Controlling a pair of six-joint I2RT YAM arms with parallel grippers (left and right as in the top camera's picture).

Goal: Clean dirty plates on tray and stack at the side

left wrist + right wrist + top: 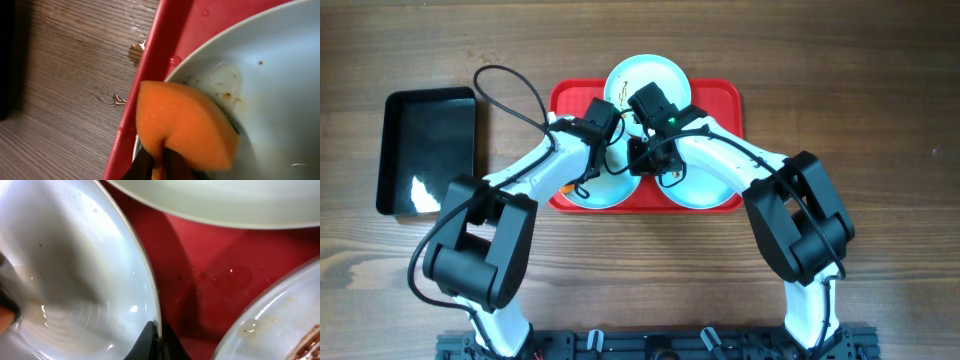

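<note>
The red tray holds three pale plates. My left gripper is shut on an orange sponge and presses it on the front-left plate, by the tray's left rim; small brown smears show on that plate. My right gripper is shut on the rim of the same plate. In the overhead view both grippers, left and right, meet over the tray above this plate. The back plate and the front-right plate lie flat; the front-right one has brown smears.
A glossy black bin stands on the wooden table left of the tray. Water drops lie on the wood beside the tray's left rim. Bare wood lies right of the tray.
</note>
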